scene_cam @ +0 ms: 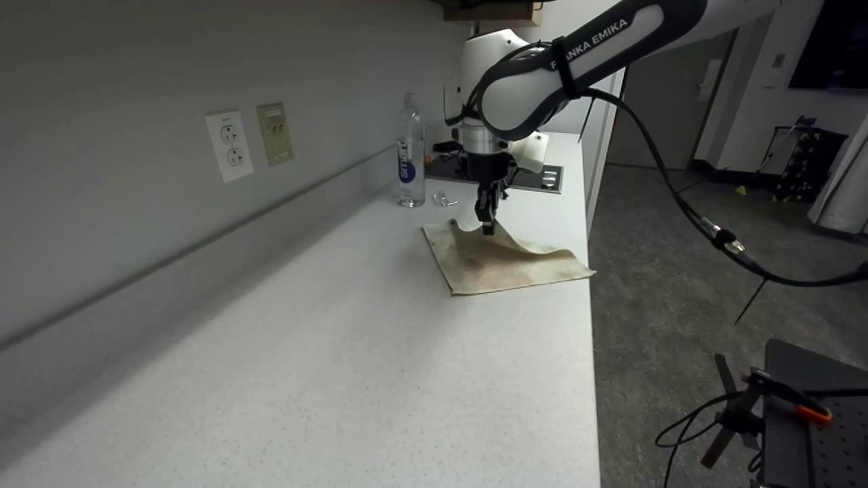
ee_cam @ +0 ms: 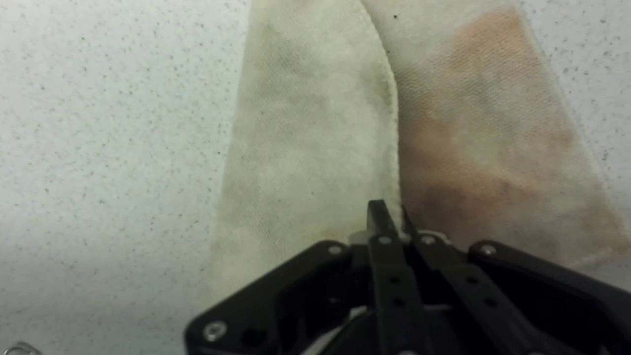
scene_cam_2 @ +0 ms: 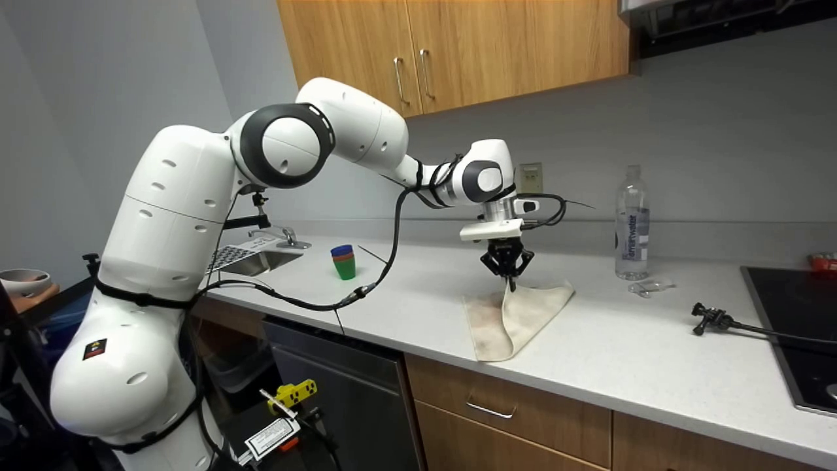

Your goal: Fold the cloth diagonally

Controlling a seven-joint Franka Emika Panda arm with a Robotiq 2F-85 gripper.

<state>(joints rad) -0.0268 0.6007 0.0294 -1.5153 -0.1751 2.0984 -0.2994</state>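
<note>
Nearly closed, the gripper pinches the cloth by one edge, apparently mid-fold; next it should lay this across.

White arm, rounded segments, dark grey joint rings. "FRANKA EMIKA" lettering, white on dark band, one letter covered. Black straps. Black cable, silver connector. Small black sticker, yellow and red marks. Silver wrist collar. Hand black, angular linkages, narrow fingers, silver screws.
</note>
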